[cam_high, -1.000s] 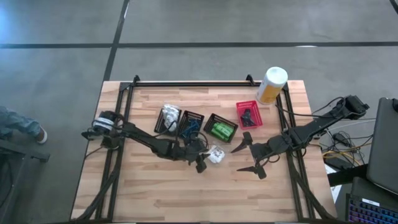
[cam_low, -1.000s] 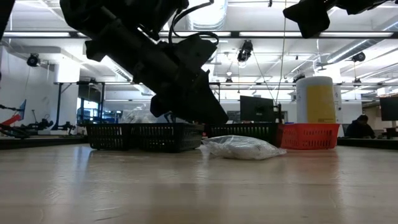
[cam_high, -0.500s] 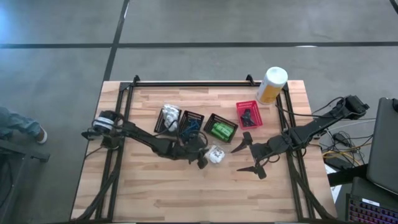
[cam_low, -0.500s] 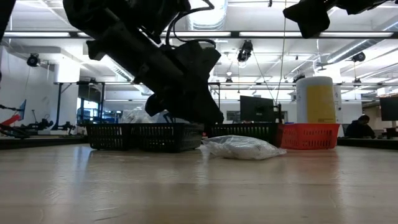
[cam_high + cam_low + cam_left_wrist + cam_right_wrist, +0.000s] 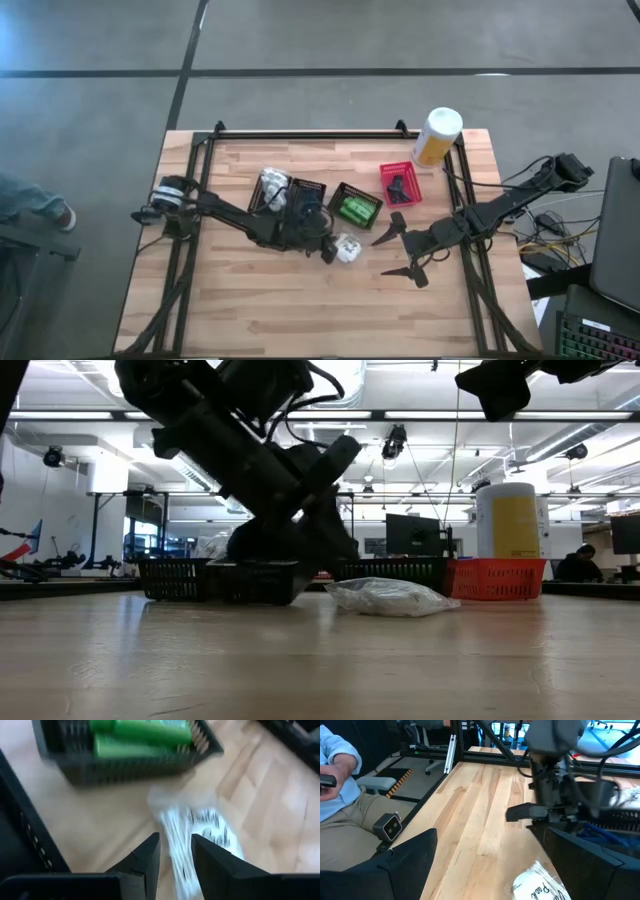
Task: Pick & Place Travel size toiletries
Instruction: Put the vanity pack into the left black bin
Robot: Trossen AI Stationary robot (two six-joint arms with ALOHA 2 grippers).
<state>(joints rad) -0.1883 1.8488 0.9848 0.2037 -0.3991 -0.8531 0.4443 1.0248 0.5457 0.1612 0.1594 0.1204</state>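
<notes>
A white clear-wrapped packet (image 5: 348, 247) lies flat on the wood between my two grippers; it also shows in the low view (image 5: 385, 597). My left gripper (image 5: 328, 250) stands at the packet's left end, tipped down, with a narrow gap between its fingers (image 5: 175, 838); the packet (image 5: 210, 827) shows through that gap. My right gripper (image 5: 382, 256) waits wide open to the packet's right, above the table. Behind the packet stand baskets with white lumps (image 5: 270, 188), dark items (image 5: 308, 197), green packets (image 5: 355, 208), and a red basket (image 5: 400, 185) holding a dark sachet. My left gripper has a finger (image 5: 150, 857) on either side of the packet's near end (image 5: 176, 855), coming at it slanting down from the table's left. Whether the fingers touch it I cannot tell. The packet lies flat on the table.
A tall white-and-yellow canister (image 5: 437, 135) stands at the far right corner. A black frame (image 5: 300, 133) runs round the table's edges. A seated person (image 5: 340, 770) shows beyond the table's left side. Bare wood (image 5: 300, 310) stretches along the near side.
My left gripper has rolled about the line it points along, staying beside the white packet's left end. The packet has lain where it was.
</notes>
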